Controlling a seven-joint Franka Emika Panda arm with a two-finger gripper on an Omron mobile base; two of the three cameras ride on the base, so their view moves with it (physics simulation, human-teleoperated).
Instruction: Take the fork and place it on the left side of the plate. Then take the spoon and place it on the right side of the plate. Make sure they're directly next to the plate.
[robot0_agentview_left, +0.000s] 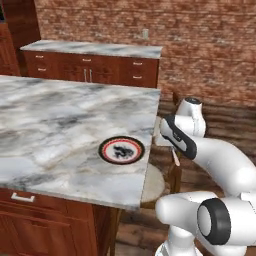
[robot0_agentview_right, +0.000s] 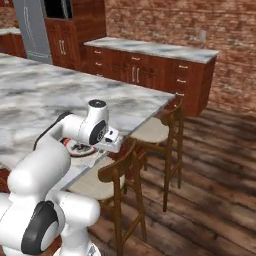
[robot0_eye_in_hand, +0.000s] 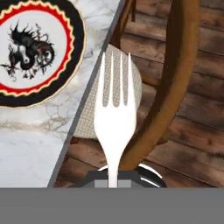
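Left base view: the plate (robot0_agentview_left: 121, 150) lies flat on the marble counter (robot0_agentview_left: 60, 125), near the counter's right edge. The arm reaches beyond that edge, to the right of the plate. A thin brownish sliver below the hand, above the stool (robot0_agentview_left: 152, 185), cannot be identified at this size. The gripper (robot0_agentview_left: 174, 152) is off the counter, apart from the plate; its finger gap is too small to read here.

Right base view: the hand hangs at the counter edge, in front of the plate (robot0_agentview_right: 75, 148), which is partly hidden behind the arm. A stool stands directly under the hand, a second one (robot0_agentview_right: 155, 131) farther along the counter. The jaws cannot be made out here.

Hand view: the fork (robot0_eye_in_hand: 114, 113) stands straight up from the gripper (robot0_eye_in_hand: 113, 177), handle clamped between nearly closed fingers, tines pointing away. The fork is in the air beyond the counter edge, over the stool cushion (robot0_eye_in_hand: 94, 113), just beside the stool's curved wooden back (robot0_eye_in_hand: 173, 83). The plate (robot0_eye_in_hand: 35, 50) lies on the counter to the fork's left, apart from it.
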